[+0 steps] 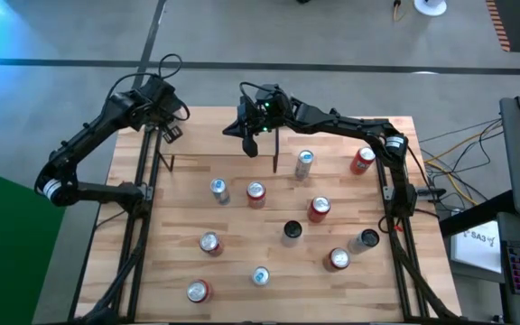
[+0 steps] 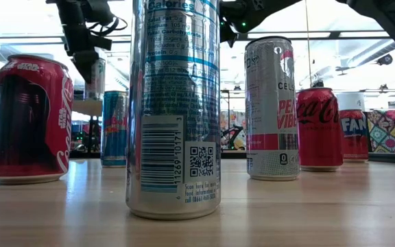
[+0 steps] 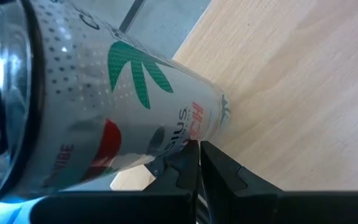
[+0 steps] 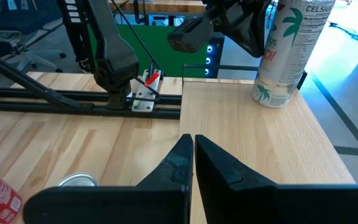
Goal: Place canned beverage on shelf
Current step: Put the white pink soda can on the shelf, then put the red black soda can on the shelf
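High view, starting at the left: your left claw (image 1: 164, 116) is up at the far left corner of the shelf (image 1: 215, 135), the little raised board with thin black legs at the back of the worktop (image 1: 242, 244). Its fingers are clenched tight with nothing between them. In the left wrist view the silver can (image 3: 135, 106) with the green palm print is right beside those closed fingertips, touching or nearly so, I can't tell which. The can itself is standing upright on the shelf, close to its corner, and you can see that nicely from the right wrist view (image 4: 284, 56).

Moving right, your right claw (image 1: 251, 140) hangs over the shelf's right half, well apart from the can. It's clenched too and holds nothing.

Down on the worktop in front of the shelf there's a scatter of other cans (image 1: 255, 194), red ones and silver ones, all upright.
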`<state>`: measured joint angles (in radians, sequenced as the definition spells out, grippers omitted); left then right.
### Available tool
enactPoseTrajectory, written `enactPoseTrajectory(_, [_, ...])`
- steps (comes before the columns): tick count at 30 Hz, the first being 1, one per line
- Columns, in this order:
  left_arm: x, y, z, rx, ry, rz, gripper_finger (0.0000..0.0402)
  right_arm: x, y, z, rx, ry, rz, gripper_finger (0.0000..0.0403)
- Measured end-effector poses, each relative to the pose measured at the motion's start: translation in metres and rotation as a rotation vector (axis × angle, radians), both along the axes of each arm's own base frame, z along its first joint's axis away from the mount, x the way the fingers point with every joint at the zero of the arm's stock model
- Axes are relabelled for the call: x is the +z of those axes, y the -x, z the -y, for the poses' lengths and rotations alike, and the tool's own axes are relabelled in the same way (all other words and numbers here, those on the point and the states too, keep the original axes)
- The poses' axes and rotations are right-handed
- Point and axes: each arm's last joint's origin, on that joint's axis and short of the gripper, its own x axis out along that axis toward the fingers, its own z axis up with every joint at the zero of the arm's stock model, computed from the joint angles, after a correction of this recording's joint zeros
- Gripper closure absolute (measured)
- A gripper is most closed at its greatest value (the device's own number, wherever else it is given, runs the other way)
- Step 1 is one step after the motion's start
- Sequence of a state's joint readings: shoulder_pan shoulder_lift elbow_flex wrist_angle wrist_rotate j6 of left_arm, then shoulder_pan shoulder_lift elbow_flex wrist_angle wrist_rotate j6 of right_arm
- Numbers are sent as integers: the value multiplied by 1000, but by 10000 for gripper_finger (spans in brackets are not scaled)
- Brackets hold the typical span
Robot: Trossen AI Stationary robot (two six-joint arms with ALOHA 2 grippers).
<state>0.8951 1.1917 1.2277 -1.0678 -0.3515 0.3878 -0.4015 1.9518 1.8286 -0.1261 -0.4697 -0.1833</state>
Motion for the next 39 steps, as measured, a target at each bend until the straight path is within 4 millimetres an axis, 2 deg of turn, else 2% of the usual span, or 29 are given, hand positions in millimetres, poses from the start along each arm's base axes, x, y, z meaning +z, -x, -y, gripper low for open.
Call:
enactPoseTrajectory(11, [2,3,6,13,19,13,402,-1,0,0,0,-3,-8,394])
enactPoseTrajectory(18, [18,13,30,-60,98,281,402,-1,0,0,-2,-12,-15,394])
enactPoseTrajectory(21, [28,13,40,-128,69,414,402,-2,1,0,-10,-39,-20,394])
enactPoseTrajectory(26, [42,12,59,-212,-3,533,402,2,4,-2,-24,-93,-42,394])
enactPoseTrajectory(30, [46,6,72,-287,-47,637,402,11,15,-10,-20,-119,-98,394])
enactPoseTrajectory(39, [36,-22,99,-497,-75,792,402,40,39,-45,15,-185,-195,394])
